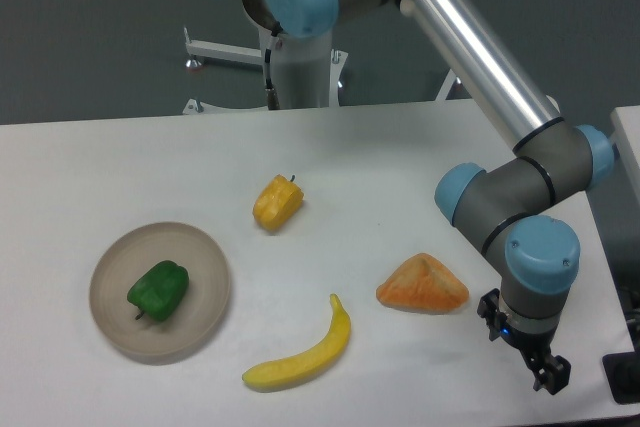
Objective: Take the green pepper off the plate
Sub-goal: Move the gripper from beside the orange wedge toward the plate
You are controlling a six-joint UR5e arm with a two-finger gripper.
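green pepper point(158, 290) on plate point(205, 257), hand point(545, 372) well apart, far side of table

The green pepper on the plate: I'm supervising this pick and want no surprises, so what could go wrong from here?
The gripper sits at the table's far right, while the green pepper lies on the plate at the left. A low sweep across could knock the orange wedge or the banana lying between. The pepper looks glossy and lumpy, so the fingers might slip off. A push could also slide the shallow plate.
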